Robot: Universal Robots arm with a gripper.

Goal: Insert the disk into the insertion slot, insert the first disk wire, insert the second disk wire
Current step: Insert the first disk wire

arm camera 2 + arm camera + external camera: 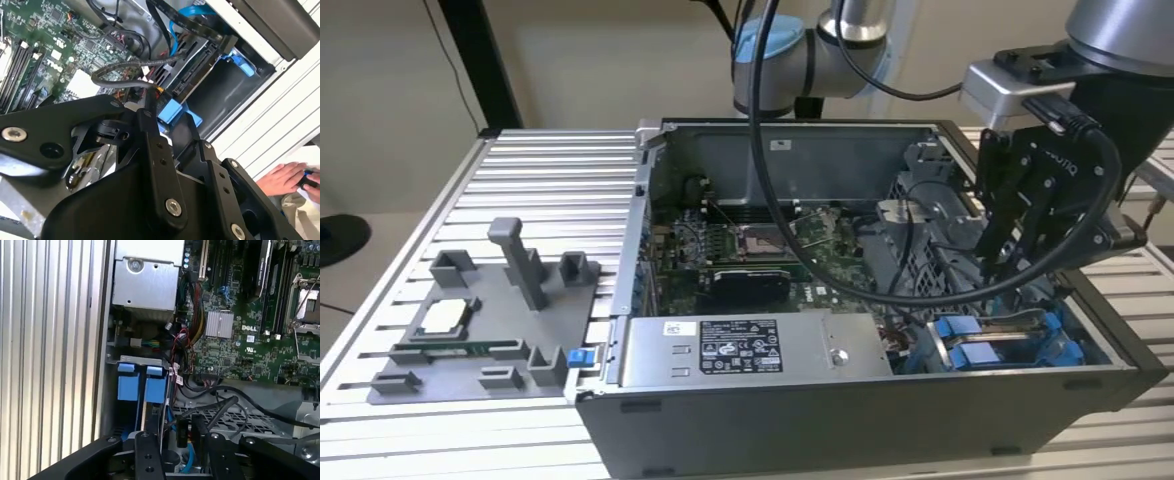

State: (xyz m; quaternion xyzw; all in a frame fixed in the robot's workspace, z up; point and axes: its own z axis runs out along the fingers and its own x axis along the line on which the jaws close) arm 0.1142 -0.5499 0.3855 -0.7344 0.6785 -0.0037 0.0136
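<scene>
In the exterior view my gripper (991, 268) reaches down into the open computer case (854, 420), just above the insertion slot (994, 345) with its bright blue rails. In the first wrist view the gripper (190, 432) is shut on the black plug of a dark disk wire (225, 405), beside the slot's blue tabs (141, 387). The second wrist view shows that wire (122, 80) looping into the fingers (148, 117). Past a blue tab (172, 111), the disk (192, 75) lies in the bay, its dark connector end facing the plug.
A grey labelled power-supply box (747, 350) fills the case's near side beside the green motherboard (747, 245). A perforated metal cage (235, 422) and loose cables (190, 347) crowd the gripper. A grey fixture tray (480, 320) sits on the table. A person's hand (282, 177) rests outside the case.
</scene>
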